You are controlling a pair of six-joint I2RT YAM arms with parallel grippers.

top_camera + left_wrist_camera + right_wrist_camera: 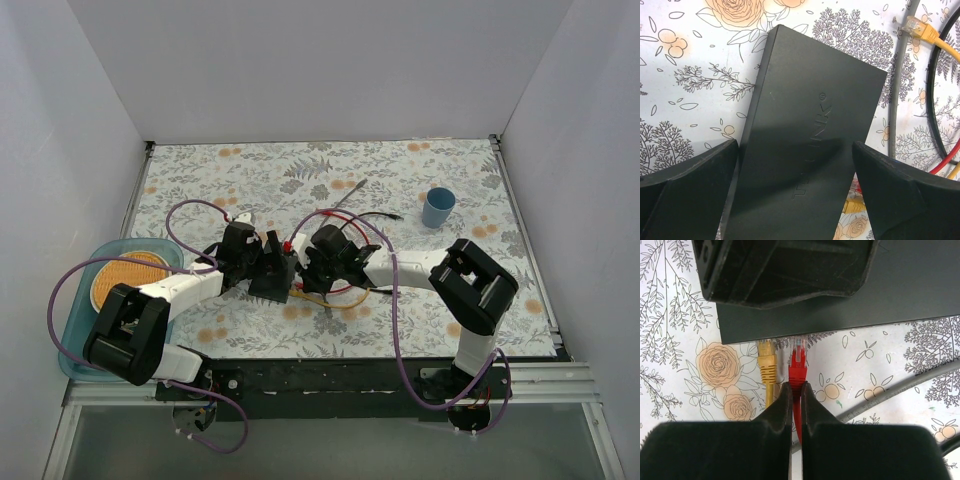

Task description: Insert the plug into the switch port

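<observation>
Black box (810,135), embossed "TP-LINK": straddled by left gripper (795,155), fingers spread wide. Red plug (798,367): pinched in right gripper (796,390), fingers narrow; tip at box edge, beside yellow plug (767,365).

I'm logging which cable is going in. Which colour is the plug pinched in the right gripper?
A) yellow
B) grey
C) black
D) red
D: in the right wrist view the right gripper is shut on the red plug, whose tip points at the edge of the black switch. The yellow plug lies beside it, outside the fingers.
</observation>
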